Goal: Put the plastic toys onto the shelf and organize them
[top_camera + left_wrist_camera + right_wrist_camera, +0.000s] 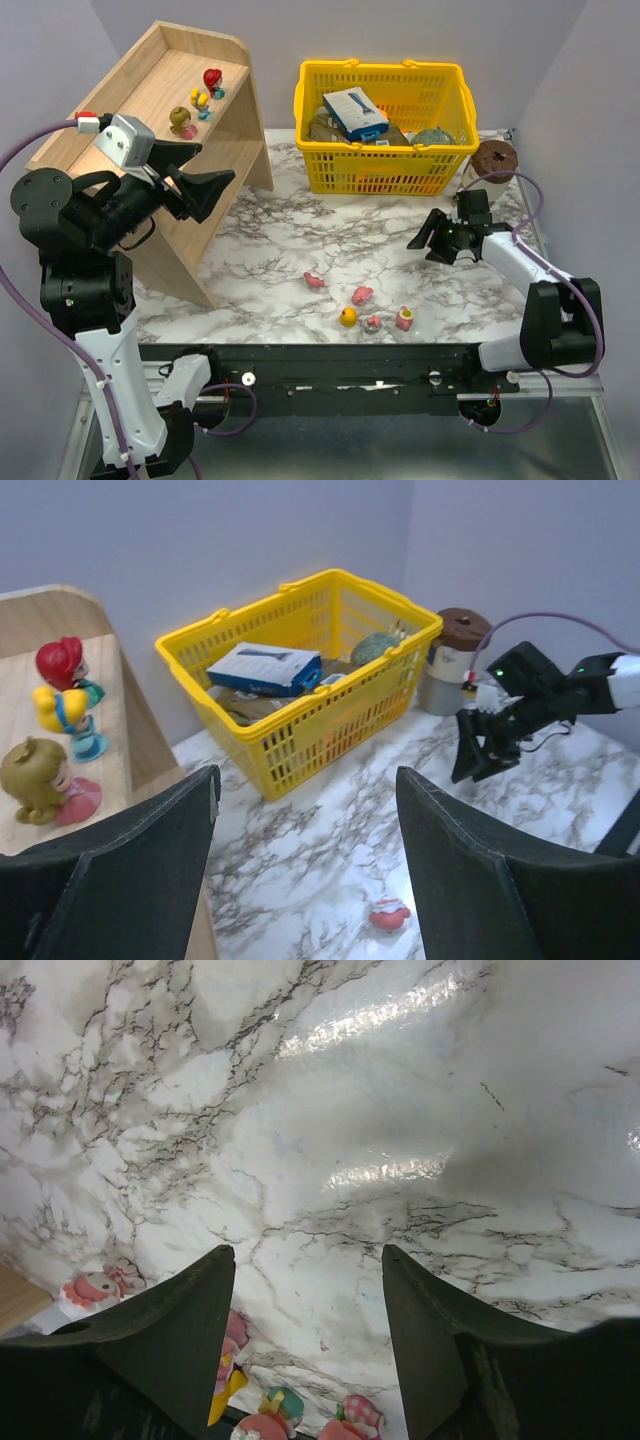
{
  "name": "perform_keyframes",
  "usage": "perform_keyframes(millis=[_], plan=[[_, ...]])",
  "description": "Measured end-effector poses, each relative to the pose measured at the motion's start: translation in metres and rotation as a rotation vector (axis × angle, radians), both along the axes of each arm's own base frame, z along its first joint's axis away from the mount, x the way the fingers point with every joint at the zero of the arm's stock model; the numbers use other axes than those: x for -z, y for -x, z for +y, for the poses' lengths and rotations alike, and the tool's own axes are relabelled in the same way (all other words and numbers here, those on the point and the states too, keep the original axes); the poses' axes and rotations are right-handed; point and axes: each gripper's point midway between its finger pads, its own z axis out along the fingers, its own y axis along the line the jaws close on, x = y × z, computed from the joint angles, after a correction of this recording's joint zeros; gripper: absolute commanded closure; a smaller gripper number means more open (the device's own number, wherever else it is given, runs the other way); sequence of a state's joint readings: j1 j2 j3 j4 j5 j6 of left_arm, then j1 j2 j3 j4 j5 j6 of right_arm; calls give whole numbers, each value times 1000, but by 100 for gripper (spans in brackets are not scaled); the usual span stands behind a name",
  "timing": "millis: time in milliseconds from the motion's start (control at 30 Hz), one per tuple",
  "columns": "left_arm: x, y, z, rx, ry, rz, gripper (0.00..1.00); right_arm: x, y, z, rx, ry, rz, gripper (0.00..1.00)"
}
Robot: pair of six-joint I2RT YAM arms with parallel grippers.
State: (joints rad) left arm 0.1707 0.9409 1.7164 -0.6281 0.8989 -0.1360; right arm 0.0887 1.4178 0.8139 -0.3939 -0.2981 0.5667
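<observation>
The light-wood shelf (130,95) stands at the far left. On its top tier stand three plastic toys: a red one (212,77), a yellow one (200,98) and an olive one (182,122). My left gripper (216,162) hovers open and empty just right of that tier, facing sideways. Its wrist view shows the same red (60,663), yellow (65,715) and olive (40,780) toys. Several more toys lie near the table's front edge, among them a pink one (315,280) and a yellow one (348,317). My right gripper (423,250) is open and empty above bare marble at the right, apart from those toys.
A yellow shopping basket (385,170) with boxes and packets stands at the back centre. A brown-lidded jar (494,160) stands just to the right of it. The marble table's front edge (330,343) runs close in front of the loose toys.
</observation>
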Motion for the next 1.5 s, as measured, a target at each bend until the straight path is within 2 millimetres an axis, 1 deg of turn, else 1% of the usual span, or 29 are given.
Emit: perform_keyframes(millis=[100, 267, 333, 367, 433, 467, 567, 600, 667, 700, 733, 833, 867, 933, 1033, 1167, 1267, 1400, 1433, 1467, 1500], plan=[[-3, 5, -9, 64, 38, 3, 21, -7, 0, 1, -14, 3, -29, 30], [-2, 12, -32, 192, 75, 26, 23, -17, -1, 3, -24, 4, -64, 30], [-3, 14, -40, 219, 79, 31, 24, -17, 0, 2, -24, 4, -64, 30], [-4, 17, -48, 248, 82, 36, 25, -15, 2, 2, -25, 4, -61, 30], [-4, 18, -57, 266, 87, 41, 25, -12, 4, 2, -24, 5, -53, 30], [-3, 18, -62, 277, 90, 50, 27, -11, 6, 2, -24, 5, -48, 30], [0, 11, -71, 255, 108, 78, 30, -8, 9, 2, -24, 6, -36, 30], [2, 11, -79, 266, 112, 92, 30, -8, 9, 2, -24, 7, -35, 30], [7, 4, -88, 247, 115, 123, 30, -8, 10, 1, -23, 7, -34, 30], [14, -2, -92, 214, 114, 153, 30, -8, 11, 1, -23, 8, -35, 30], [19, 2, -104, 244, 105, 173, 30, -9, 12, 1, -22, 8, -38, 30], [42, -3, -130, 227, 61, 248, 29, -9, 15, 0, -16, 11, -44, 30], [55, -6, -141, 216, 29, 279, 29, -10, 16, -1, -15, 12, -46, 30], [74, -7, -159, 206, -20, 318, 29, -10, 19, -1, -12, 12, -48, 30], [109, -9, -179, 170, -110, 370, 28, -11, 20, -1, -11, 13, -48, 30], [146, -3, -191, 142, -198, 411, 26, -11, 21, -2, -8, 17, -49, 29], [179, 5, -198, 156, -262, 448, 25, -10, 22, -3, -6, 22, -43, 29], [239, 18, -205, 174, -364, 532, 25, -7, 24, -4, -4, 27, -35, 29], [259, 21, -206, 173, -393, 561, 25, -7, 25, -4, -3, 28, -32, 29], [270, 24, -207, 172, -407, 579, 25, -6, 25, -5, -3, 30, -29, 29], [287, 26, -207, 166, -433, 613, 25, -6, 26, -5, -4, 32, -28, 29]])
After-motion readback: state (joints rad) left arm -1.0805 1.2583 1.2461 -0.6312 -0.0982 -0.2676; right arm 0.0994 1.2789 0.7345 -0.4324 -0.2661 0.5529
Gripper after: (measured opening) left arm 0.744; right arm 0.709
